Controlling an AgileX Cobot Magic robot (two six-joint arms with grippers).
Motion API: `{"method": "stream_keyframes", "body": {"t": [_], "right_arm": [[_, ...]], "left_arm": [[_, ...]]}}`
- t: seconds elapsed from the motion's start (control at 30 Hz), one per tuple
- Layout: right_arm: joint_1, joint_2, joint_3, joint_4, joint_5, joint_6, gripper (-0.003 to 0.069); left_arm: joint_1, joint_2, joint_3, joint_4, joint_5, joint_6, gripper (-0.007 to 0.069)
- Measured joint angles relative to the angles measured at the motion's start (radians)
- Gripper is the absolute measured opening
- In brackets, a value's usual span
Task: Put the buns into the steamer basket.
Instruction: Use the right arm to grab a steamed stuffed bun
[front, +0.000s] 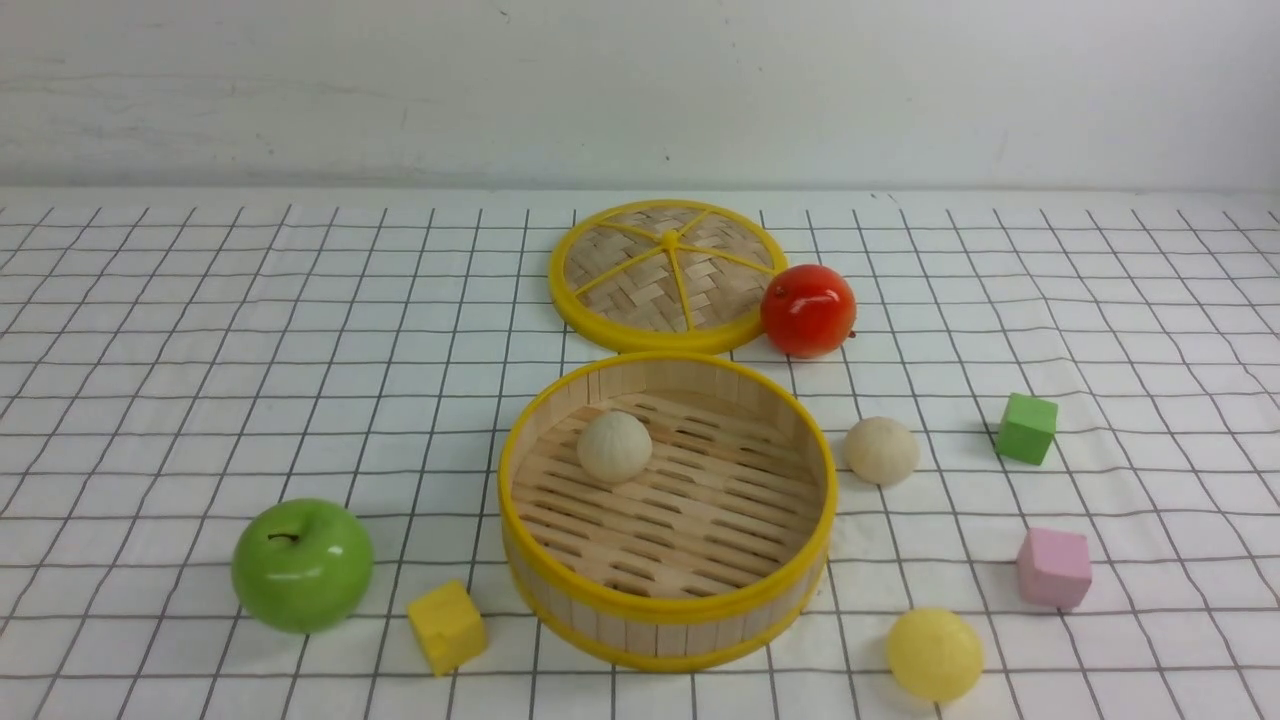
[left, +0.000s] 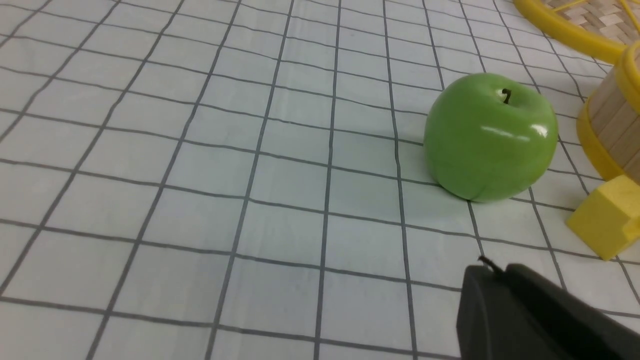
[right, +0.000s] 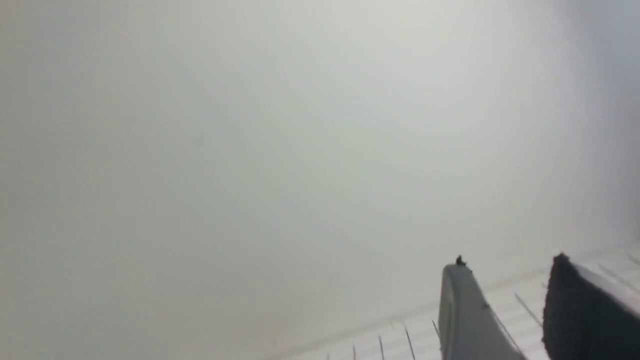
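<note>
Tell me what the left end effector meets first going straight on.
Probably the green apple, in line ahead of the left end effector; depth is unclear, so the checked cloth might come first.

Front view: raised, on the robot's side, facing forward and down across the desk (front: 150, 400) to the wall (front: 300, 90); widest coverage.
Left wrist view: close, low over the desk, facing green apple (left: 490, 137), yellow cube (left: 607, 217) and steamer basket (left: 612, 117) side, all shared with the front view.
Right wrist view: aimed mostly at wall; only a strip of desk.

Robot-lab setup: grid cloth (front: 200, 350), blank white wall (front: 400, 90).
</note>
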Motion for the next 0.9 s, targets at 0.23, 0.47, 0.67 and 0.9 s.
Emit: {"method": "stream_keyframes", "body": {"t": [0.23, 0.47, 0.67, 0.9], "right_arm": [[0.0, 0.393, -0.093, -0.044, 0.194, -0.072, 0.0241], [0.115, 0.701, -0.112, 0.027, 0.23, -0.143, 0.0241], [0.294, 0.913, -0.241, 0.035, 0.432, -0.242, 0.0241], [0.451, 1.091, -0.34, 0.043, 0.513, -0.238, 0.0241]], "left_arm": [[0.0, 0.0, 0.0, 0.0, 0.0, 0.0, 0.0036], [0.0, 0.0, 0.0, -0.001, 0.0, 0.0, 0.0039], [0.0, 0.0, 0.0, -0.002, 0.0, 0.0, 0.0039], [0.0, 0.0, 0.0, -0.002, 0.0, 0.0, 0.0041]]}}
